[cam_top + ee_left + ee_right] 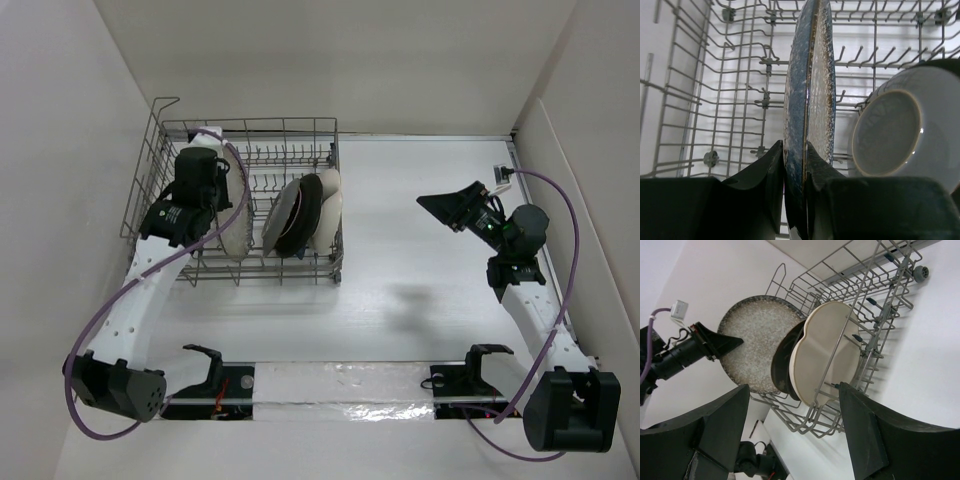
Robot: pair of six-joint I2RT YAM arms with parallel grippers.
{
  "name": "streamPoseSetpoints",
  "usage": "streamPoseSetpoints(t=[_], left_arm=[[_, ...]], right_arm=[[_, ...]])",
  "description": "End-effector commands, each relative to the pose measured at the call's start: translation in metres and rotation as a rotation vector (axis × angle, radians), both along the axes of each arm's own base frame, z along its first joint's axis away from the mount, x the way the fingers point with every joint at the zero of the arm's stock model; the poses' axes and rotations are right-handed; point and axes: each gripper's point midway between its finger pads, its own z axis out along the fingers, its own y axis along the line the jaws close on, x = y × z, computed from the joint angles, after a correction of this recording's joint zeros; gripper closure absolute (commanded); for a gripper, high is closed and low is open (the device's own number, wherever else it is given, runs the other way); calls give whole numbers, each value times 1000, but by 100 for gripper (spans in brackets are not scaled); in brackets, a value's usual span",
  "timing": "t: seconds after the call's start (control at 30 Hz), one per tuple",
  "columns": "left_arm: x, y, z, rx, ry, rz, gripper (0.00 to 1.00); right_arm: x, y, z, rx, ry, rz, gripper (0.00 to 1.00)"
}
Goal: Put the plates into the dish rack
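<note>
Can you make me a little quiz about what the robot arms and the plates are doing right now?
1. True or false: the right jaws are holding a plate.
2. Pick one: over the dish rack, what do the left jaws pinch? A) a speckled plate B) a cup C) nothing
3. One word: is that speckled plate held upright or flat?

Key: 1 false, they are open and empty; 2 A; 3 upright.
</note>
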Motion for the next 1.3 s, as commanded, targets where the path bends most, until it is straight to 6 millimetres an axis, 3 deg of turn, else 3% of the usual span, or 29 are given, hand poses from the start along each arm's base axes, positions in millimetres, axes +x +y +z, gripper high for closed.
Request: streamPoseSetpoints(t=[0.0,0.3,0.37,0.47,0.5,0.6,0.7,0.93,1.0,1.1,1.17,1.27], left_arm=[[16,-8,51,-45,-244,-39,100],[26,-19,9,14,-166,-17,100],[26,-19,6,-1,-171,-7,100],[24,-15,5,-14,-174,24,75],[23,-12,9,-28,-186,50,57],[18,-10,24,-72,-228,75,31],[12,-9,42,-108,-269,85,21],[-6,-12,88,-231,-381,64,15],[-19,-17,111,-292,-445,21,14],[-45,-24,139,-387,-540,-58,1],[-68,-23,163,-440,-631,-105,1],[-91,-21,169,-484,-687,-135,1]], right_arm=[[1,1,16,-17,-57,-6,23],[4,0,12,-28,-51,-20,23],[5,-1,12,-35,-52,-25,23],[8,-2,10,-43,-46,-36,23],[8,-3,9,-43,-41,-37,22],[10,-4,6,-50,-34,-47,22],[13,-3,2,-59,-22,-51,17],[19,-6,-1,-129,-16,-99,0],[21,-3,-4,-154,-13,-110,0],[24,-1,-7,-168,-4,-105,0],[25,0,-6,-167,-4,-99,0],[20,5,3,-159,-18,-72,0]])
